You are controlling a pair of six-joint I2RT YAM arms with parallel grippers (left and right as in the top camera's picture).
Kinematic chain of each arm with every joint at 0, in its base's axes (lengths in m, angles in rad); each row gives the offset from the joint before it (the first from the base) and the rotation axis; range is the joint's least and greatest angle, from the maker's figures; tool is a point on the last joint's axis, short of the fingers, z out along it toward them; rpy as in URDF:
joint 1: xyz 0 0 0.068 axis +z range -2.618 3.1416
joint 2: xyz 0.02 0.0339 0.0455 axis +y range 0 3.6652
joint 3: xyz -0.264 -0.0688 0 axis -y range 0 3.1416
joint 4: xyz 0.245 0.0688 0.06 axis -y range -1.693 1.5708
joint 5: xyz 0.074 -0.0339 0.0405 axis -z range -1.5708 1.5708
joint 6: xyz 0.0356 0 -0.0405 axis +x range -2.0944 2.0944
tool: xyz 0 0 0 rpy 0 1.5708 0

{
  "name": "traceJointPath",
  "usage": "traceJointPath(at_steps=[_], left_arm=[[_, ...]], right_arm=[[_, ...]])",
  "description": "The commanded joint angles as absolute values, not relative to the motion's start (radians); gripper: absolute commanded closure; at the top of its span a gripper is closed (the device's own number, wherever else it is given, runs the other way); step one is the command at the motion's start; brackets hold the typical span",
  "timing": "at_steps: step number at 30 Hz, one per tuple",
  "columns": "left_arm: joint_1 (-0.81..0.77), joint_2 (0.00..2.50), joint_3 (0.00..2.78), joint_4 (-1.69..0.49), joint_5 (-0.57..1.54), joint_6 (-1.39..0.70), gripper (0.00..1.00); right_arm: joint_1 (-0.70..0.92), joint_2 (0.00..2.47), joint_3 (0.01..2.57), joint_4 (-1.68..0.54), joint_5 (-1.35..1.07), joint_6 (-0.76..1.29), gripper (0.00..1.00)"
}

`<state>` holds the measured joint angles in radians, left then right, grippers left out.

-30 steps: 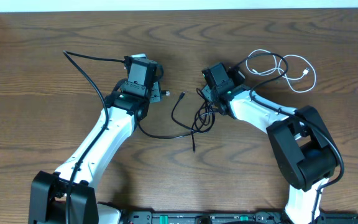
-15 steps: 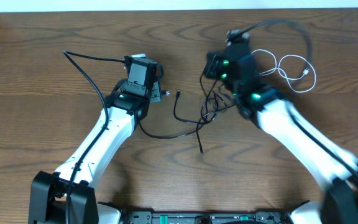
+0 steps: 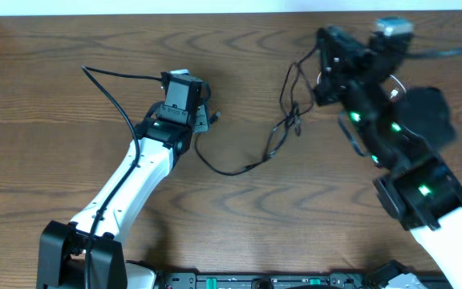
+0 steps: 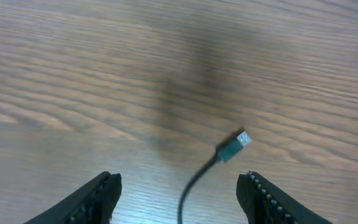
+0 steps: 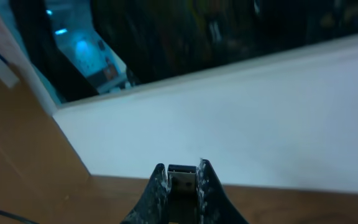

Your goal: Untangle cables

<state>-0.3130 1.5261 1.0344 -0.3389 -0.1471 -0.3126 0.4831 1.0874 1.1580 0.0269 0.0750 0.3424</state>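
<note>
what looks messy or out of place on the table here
The black cables are snarled in a knotty clump strung up to the right fingers, which pinch a plug. A second plug lies loose on the table between the open left fingers.

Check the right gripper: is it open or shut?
Shut. The right gripper has its fingers clamped on a small plug; overhead, a black cable trails from it.

The left gripper [image 4: 182,198] is seen at the lower edge, its dark fingers [image 4: 95,199] spread well apart. Between them a black cable [image 4: 197,180] is laid on the wooden table [image 4: 73,74], touched by neither finger, its small plug [image 4: 234,147] pointed up and rightward.
</note>
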Motion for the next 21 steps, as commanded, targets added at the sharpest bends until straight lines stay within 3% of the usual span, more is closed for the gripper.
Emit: traceJointPath(at_steps=[1, 8, 21], left_arm=[[-0.296, 1.525, 1.032, -0.310, 0.097, -0.254, 0.35], [-0.292, 1.536, 1.032, -0.202, 0.803, -0.024, 0.35], [-0.292, 1.581, 1.032, -0.181, 0.973, 0.001, 0.29]], right_arm=[[0.471, 1.092, 1.164, 0.028, 0.064, 0.289, 0.99], [0.470, 1.092, 1.164, 0.137, -0.082, 0.375, 0.99], [0.434, 1.092, 1.164, 0.296, -0.321, 0.505, 0.99]])
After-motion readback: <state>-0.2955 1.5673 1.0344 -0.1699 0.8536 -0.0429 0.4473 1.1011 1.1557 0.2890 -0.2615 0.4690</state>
